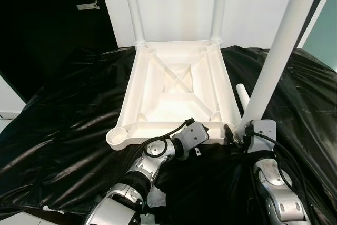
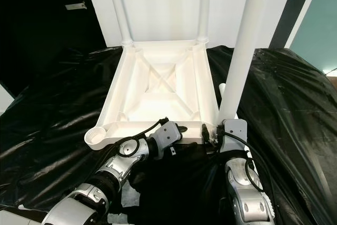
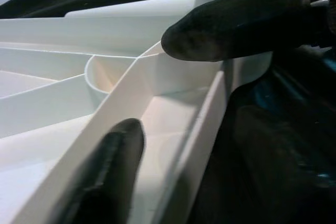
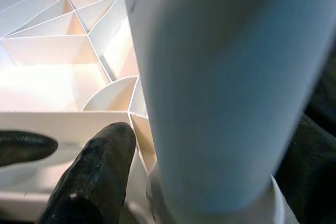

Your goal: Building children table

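We have the upturned white tabletop (image 1: 176, 85) lying ribs-up on the black sheet (image 1: 63, 125), our left gripper (image 1: 208, 133) with its fingers (image 3: 231, 22) open astride the near rim, while our right gripper (image 1: 243, 130) is open around the upright leg (image 1: 279, 46) at the near right corner socket.

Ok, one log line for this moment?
tabletop upside down | two far legs in | left hand on rim | right hand open around leg at corner

Both arms are silver, built of rounded, ribbed metal segments with black joints. Black cables loop along each forearm to a grey boxy wrist housing. The left hand (image 1: 210, 130) and right hand (image 1: 235, 136) have long, matte black, round-tipped fingers (image 3: 231, 22).
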You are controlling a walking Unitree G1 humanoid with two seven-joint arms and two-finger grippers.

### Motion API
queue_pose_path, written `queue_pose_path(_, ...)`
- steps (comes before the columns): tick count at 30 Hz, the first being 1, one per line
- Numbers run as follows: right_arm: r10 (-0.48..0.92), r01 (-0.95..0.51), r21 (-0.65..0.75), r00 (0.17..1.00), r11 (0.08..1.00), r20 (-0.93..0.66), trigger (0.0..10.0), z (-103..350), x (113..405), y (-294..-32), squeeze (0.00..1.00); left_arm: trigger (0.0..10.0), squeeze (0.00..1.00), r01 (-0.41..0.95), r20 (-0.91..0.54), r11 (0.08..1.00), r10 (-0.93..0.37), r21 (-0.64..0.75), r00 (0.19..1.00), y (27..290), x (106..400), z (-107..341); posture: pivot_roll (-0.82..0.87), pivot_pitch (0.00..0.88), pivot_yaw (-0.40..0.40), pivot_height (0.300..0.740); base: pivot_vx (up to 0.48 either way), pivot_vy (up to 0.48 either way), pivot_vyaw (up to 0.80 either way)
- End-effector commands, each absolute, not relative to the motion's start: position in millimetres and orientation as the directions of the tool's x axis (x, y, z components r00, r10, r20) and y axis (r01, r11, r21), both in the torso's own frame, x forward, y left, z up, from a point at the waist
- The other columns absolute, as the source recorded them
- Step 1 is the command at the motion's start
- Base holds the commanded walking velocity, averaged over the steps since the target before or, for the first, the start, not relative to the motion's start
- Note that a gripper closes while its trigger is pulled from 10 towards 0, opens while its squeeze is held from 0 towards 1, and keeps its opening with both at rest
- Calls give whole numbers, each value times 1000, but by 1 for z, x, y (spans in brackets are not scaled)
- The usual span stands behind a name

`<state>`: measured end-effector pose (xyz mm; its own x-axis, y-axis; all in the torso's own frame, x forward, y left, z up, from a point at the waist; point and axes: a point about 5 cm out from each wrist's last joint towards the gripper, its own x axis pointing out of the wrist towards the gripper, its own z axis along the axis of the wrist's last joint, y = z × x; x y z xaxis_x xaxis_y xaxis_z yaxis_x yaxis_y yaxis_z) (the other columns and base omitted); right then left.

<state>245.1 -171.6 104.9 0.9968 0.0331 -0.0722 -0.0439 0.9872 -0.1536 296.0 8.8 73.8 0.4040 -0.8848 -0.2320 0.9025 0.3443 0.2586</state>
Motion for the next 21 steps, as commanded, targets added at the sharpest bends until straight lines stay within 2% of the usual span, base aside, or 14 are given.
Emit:
queue_pose_path(1, 22, -42, -175, 993, 984, -115, 10000, 104, 236, -174, 0, 10000, 706, 935, -375, 311, -857, 172, 354, 18, 283, 44, -96, 0, 23, 740, 0, 0, 0)
queue_pose_path(3, 22, -42, -175, 993, 984, -115, 10000, 104, 236, -174, 0, 10000, 706, 935, -375, 311, -857, 172, 354, 18, 283, 44, -96, 0, 23, 740, 0, 0, 0)
queue_pose_path(4, 17, -37, -183, 994, 982, -111, 10000, 109, 232, -176, 0, 10000, 200, 933, -377, 312, -854, 180, 358, 18, 284, 44, -102, 0, 26, 740, 0, 0, 0)
queue_pose_path(5, 17, -37, -183, 994, 982, -111, 10000, 109, 232, -176, 0, 10000, 200, 933, -377, 312, -854, 180, 358, 18, 284, 44, -102, 0, 26, 740, 0, 0, 0)
queue_pose_path(6, 4, -26, -184, 993, 983, -115, 10000, 114, 228, -179, 0, 10000, 0, 933, -380, 308, -853, 186, 357, 19, 285, 44, -113, 0, 32, 740, 0, 0, 0)
queue_pose_path(11, -22, -7, -190, 988, 982, -152, 10000, 118, 217, -184, 0, 10000, 0, 940, -392, 283, -856, 192, 338, 20, 286, 46, -142, 0, 54, 740, 0, 0, 0)
queue_pose_path(12, -25, -9, -191, 984, 981, -176, 10000, 119, 212, -184, 0, 9451, 0, 946, -400, 267, -859, 186, 321, 21, 287, 47, -152, 0, 61, 740, 0, 0, 0)
queue_pose_path(13, -25, -9, -191, 984, 981, -176, 10000, 119, 212, -184, 0, 9451, 0, 946, -400, 267, -859, 186, 321, 21, 287, 47, -152, 0, 61, 740, 0, 0, 0)
queue_pose_path(14, -17, -19, -185, 981, 983, -192, 10000, 120, 209, -183, 0, 3412, 0, 955, -407, 245, -865, 171, 294, 21, 287, 48, -161, 0, 68, 740, 0, 0, 0)
queue_pose_path(15, -17, -19, -185, 981, 983, -192, 10000, 120, 209, -183, 0, 3412, 0, 955, -407, 245, -865, 171, 294, 21, 287, 48, -161, 0, 68, 740, 0, 0, 0)
queue_pose_path(16, -5, -33, -179, 978, 983, -207, 10000, 119, 208, -180, 0, 0, 0, 962, -414, 226, -869, 154, 271, 21, 287, 48, -164, 0, 70, 740, 0, 0, 0)
queue_pose_path(19, 11, -51, -177, 976, 983, -220, 10000, 117, 208, -177, 0, 0, 0, 970, -424, 199, -873, 141, 241, 21, 285, 48, -165, 0, 71, 740, 0, 0, 0)
queue_pose_path(20, 28, -70, -173, 972, 982, -235, 5608, 114, 209, -174, 0, 0, 0, 976, -432, 170, -877, 135, 212, 20, 284, 48, -165, 0, 75, 740, 0, 0, 0)
queue_pose_path(21, 28, -70, -173, 972, 982, -235, 5608, 114, 209, -174, 0, 0, 0, 976, -432, 170, -877, 135, 212, 20, 284, 48, -165, 0, 75, 740, 0, 0, 0)
